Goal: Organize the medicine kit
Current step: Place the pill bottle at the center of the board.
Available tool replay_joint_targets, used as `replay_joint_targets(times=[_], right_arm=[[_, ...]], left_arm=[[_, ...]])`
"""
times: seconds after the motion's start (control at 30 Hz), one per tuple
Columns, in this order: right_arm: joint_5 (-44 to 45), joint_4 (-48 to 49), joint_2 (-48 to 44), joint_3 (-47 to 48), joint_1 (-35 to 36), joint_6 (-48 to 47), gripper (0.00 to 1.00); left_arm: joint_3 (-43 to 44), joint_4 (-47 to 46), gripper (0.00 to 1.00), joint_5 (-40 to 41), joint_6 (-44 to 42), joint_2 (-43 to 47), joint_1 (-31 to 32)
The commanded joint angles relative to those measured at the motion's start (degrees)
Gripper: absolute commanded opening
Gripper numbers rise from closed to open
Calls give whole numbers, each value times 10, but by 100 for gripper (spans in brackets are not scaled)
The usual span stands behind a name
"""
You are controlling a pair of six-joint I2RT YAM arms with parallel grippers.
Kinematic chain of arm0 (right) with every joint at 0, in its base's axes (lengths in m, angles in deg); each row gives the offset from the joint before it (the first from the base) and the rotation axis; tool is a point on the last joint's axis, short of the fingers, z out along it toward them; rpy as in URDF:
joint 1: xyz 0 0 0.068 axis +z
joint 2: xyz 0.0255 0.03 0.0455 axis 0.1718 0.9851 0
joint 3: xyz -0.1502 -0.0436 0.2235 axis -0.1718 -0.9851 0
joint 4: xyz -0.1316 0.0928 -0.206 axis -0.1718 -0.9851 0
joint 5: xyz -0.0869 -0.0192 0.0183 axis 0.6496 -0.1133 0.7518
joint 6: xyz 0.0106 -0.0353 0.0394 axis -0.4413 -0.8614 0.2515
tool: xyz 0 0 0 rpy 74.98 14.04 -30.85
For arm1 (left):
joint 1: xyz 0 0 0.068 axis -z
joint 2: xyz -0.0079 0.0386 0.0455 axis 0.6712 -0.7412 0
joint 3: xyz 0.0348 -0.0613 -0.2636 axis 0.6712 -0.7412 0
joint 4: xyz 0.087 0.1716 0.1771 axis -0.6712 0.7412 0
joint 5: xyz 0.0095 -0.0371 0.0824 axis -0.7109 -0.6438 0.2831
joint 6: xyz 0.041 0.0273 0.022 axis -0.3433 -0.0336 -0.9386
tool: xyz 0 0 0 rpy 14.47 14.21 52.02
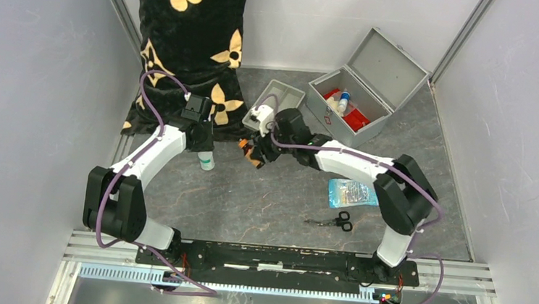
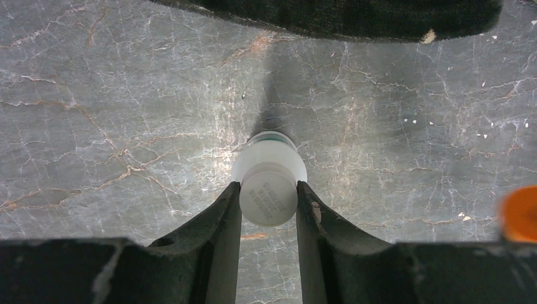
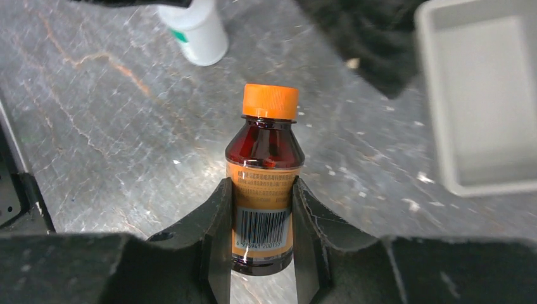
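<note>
Grey marbled table (image 1: 270, 203) below you: your left claw (image 2: 268, 190) clamps a white bottle (image 2: 269, 166), your right claw (image 3: 261, 187) grips an orange-capped amber bottle (image 3: 266, 144), and the medicine kit (image 1: 389, 67) sits lid-open, far right.

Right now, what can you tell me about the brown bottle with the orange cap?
The bottle is small, of dark brown see-through plastic or glass, with a ribbed orange cap screwed on. An orange label with a barcode wraps its body. The right gripper is shut on its lower body, one finger on each side, cap pointing away from the wrist. It is held clear of the table.
</note>
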Motion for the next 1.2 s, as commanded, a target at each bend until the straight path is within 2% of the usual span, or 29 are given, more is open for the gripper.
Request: replay_joint_targets(times=[0.0,0.17,0.53,0.7,0.93,1.17], right_arm=[[-21,12,55,63,37,0,18],[-5,-69,119,127,57,-2,18],[95,-93,177,187,61,14,24],[103,-107,210,227,60,25,38],[99,-93,162,187,49,29,54],[77,-71,66,112,28,13,66]], left_arm=[[12,-7,25,-12,-24,6,-3],[5,-6,40,-28,-23,22,-3],[-8,-2,46,-63,-22,43,-3],[-10,3,51,-66,-25,43,-2],[3,7,59,-54,-23,64,-2],[12,-18,69,-49,-10,120,-3]])
